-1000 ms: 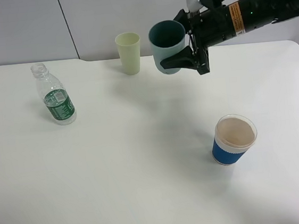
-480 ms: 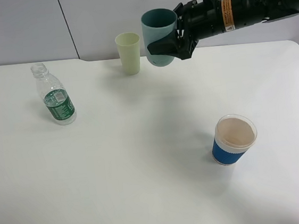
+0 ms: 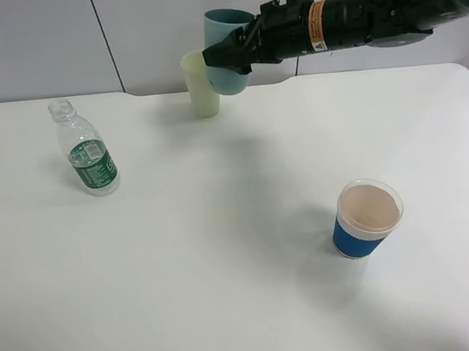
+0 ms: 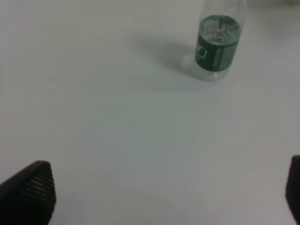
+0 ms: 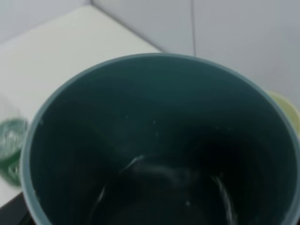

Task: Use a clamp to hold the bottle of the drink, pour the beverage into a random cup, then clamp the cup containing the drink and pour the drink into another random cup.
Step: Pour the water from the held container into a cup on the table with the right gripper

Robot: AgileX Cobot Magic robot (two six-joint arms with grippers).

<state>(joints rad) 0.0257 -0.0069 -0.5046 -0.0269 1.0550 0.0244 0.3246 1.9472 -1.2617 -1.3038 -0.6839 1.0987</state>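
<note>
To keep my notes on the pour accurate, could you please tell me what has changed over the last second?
The right gripper, still shut on the teal cup, carried it up and to the left in the high view. It now hangs against the pale yellow-green cup, overlapping it in that view. No pouring shows yet. The bottle, the pale yellow-green cup and the blue paper cup stayed put.

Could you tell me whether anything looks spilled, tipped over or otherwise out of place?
Nothing stands out. The bottle and the blue paper cup stand upright on the table, with no puddle visible. The teal cup is off the table because the right gripper holds it beside the pale yellow-green cup.
</note>
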